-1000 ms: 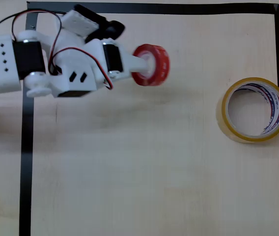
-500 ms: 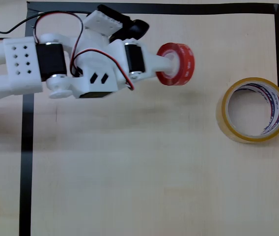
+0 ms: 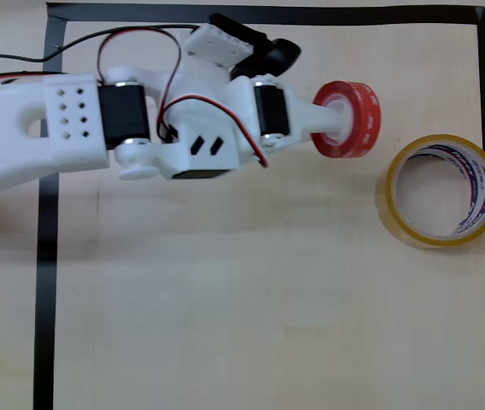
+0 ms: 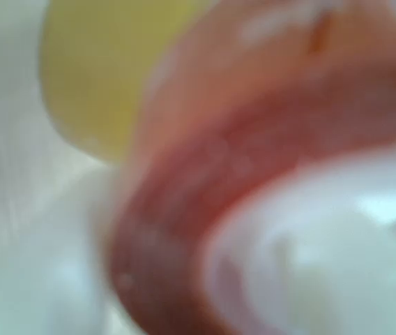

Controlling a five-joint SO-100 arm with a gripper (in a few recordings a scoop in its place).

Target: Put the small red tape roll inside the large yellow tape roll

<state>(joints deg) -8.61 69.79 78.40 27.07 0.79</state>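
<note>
Two tape rolls: claw (image 3: 338, 120) pinching small red tape roll (image 3: 358, 120), at ten o'clock from large yellow tape roll (image 3: 441, 190); core printing unreadable.

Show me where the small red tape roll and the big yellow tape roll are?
Small glossy red tape roll (image 3: 355, 120), overhead view, on its red outer band.
Large translucent yellow tape roll (image 3: 394, 213), overhead view, on its left wall.

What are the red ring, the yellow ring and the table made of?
The red tape roll, held in the gripper, looks like glossy plastic tape on a white core. The yellow tape roll looks like see-through amber plastic film; its white core carries printed marks. The table looks like pale matte wood or laminate, with faint grain.
</note>
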